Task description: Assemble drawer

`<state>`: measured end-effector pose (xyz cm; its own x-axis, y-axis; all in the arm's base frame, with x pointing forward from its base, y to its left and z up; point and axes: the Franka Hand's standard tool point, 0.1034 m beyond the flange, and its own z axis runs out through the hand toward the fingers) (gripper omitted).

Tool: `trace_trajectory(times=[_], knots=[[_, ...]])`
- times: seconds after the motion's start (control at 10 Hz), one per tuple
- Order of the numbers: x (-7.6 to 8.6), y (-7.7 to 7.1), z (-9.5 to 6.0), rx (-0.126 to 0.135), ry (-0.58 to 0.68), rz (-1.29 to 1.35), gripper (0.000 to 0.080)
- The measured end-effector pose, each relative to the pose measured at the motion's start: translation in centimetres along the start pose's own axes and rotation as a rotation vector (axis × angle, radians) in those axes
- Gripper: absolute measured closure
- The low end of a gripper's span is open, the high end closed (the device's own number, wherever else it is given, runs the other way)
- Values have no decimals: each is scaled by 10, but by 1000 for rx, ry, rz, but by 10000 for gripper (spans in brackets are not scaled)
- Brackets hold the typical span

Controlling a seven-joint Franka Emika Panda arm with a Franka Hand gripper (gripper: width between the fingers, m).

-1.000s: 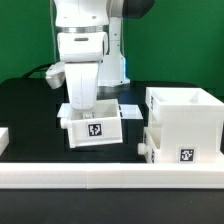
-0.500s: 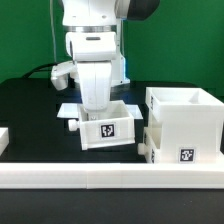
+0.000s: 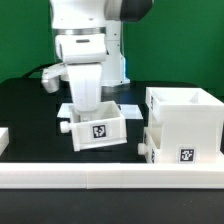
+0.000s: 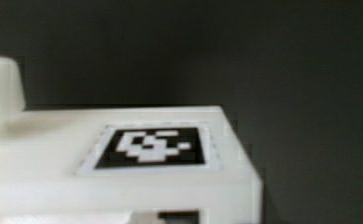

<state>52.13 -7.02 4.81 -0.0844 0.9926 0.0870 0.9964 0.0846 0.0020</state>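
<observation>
arm's down over the small drawer box (image 3: 97,129) on the black desk (image 3: 30,105), w/ the tool (image 3: 86,108) reaching into the box's open top. can't tell how wide the tool is but it's most likely gripping something, fingertips are hidden. box looks a bit tilted, tag facing front. bigger drawer case (image 3: 184,125) sits just beside it on the exterior view's right, not touching. wrist cam is blurry, just shows a tagged white part (image 4: 151,148).
</observation>
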Motion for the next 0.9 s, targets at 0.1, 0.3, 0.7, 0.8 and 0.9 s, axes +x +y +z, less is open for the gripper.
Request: trace_trajectory(times=[0.1, 0.3, 0.7, 0.8, 0.9], knots=[[-4, -1, 0, 0, 12, 6, 755], [-10, -4, 2, 9, 18, 11, 755], [-6, -4, 3, 16, 1, 23, 755], [-7, -4, 3, 17, -6, 40, 755], [-1, -1, 1, 16, -53, 47, 755]])
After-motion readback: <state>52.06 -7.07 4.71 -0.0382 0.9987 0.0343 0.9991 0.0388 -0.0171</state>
